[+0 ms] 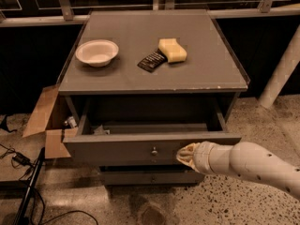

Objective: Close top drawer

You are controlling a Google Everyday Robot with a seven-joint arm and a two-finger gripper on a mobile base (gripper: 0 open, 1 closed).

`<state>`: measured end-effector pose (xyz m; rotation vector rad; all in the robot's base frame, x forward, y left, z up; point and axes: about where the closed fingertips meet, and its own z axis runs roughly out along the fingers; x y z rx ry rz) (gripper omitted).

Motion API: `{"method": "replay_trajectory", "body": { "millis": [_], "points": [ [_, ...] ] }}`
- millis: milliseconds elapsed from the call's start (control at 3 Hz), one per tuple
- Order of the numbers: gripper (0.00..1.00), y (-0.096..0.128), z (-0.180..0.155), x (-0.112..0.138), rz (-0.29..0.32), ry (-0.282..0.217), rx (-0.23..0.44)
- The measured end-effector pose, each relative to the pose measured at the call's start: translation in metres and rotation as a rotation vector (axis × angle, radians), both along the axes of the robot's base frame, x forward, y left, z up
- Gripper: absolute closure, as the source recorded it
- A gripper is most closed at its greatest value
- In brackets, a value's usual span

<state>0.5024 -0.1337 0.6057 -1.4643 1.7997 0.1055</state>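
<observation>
Gripper [185,154] being seen against top drawer [117,148] front, at 3 o'clock of knob [154,151]. Arm [253,165] being cut off by frame edge at 4 o'clock. Drawer contents [101,130] being masked by front panel, too small to identify. Lower drawer [150,177] being largely hidden beneath.

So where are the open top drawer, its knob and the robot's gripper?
top drawer [112,148]: camera view, on its grey front panel, left of centre.
knob [154,151]: camera view, on the round metal head.
gripper [186,154]: camera view, on its tip, at the drawer front right of the knob.
</observation>
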Motion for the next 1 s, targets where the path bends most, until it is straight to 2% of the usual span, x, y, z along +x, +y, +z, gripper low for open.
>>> {"method": "replay_trajectory", "body": {
  "millis": [1000],
  "points": [
    [1.0, 0.009, 0.004, 0.041, -0.009, -0.113, 0.025]
  ]
}}
